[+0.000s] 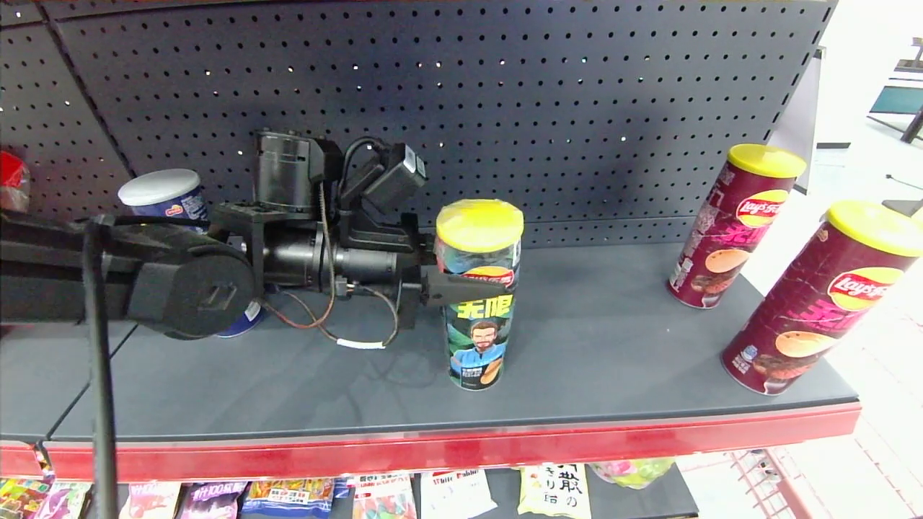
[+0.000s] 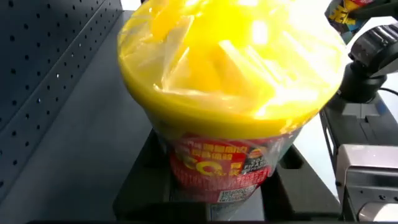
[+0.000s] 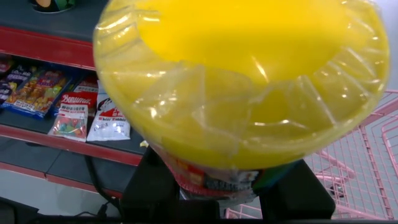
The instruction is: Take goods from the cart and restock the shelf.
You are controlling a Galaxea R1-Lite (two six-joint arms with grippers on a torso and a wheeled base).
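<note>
The left fingers [image 1: 461, 286] pinch the can [image 1: 477, 346] just under its lid [image 1: 479, 225], one on each side. The left gripper [image 1: 472, 282] lies level at the can's 9 o'clock. The can stands at the centre of the shelf [image 1: 288, 389], long axis vertical, lid up, base on the board. Its lid is yellow under clear wrap. Its body is green and blue, with yellow lettering and a cartoon bearded man facing the front edge.

The right gripper [image 3: 221, 194] holds a second can [image 3: 242, 81], its fingers [image 3: 146, 190] closed on either side of the body below a wrapped yellow lid. That lid end points at the wrist camera, with the pink wire cart [image 3: 373, 143] beyond.

Nearest in the head view, at 6 o'clock under the red edge [image 1: 433, 447], lie snack packets [image 1: 454, 494]. At 3 o'clock the near maroon can [image 1: 815, 303] stands by the front edge. The far maroon can [image 1: 728, 231] stands farther back at 2 o'clock, and both are well apart from the held can. At 9 o'clock, behind the arm, a blue can [image 1: 169, 198] with a white lid stands near the pegboard [image 1: 505, 86].
</note>
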